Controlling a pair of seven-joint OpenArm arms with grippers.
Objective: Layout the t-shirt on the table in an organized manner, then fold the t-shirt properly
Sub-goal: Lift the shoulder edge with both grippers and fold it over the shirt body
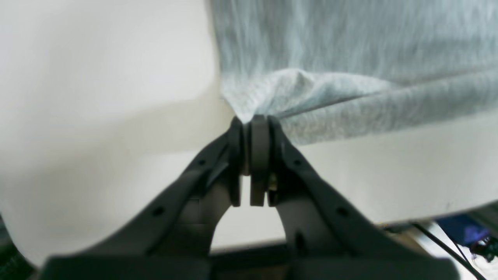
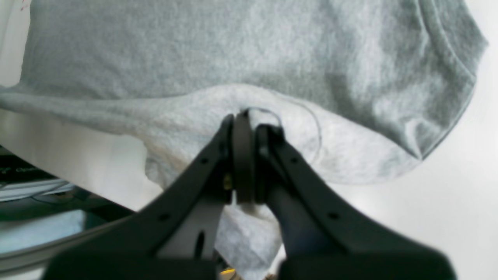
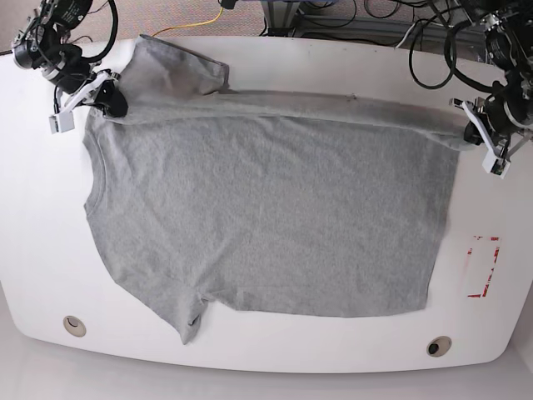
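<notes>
The heather-grey t-shirt lies spread on the white table, neck toward the left and hem toward the right, plain side up. Its far edge is raised into a taut fold between the two grippers. My right gripper is at the far left, shut on the shirt's shoulder fabric beside the sleeve. My left gripper is at the far right, shut on the far hem corner. The near sleeve lies flat toward the front edge.
A red tape rectangle marks the table at the right, just past the hem. Round grommets sit at the front left and front right. Cables hang behind the far edge.
</notes>
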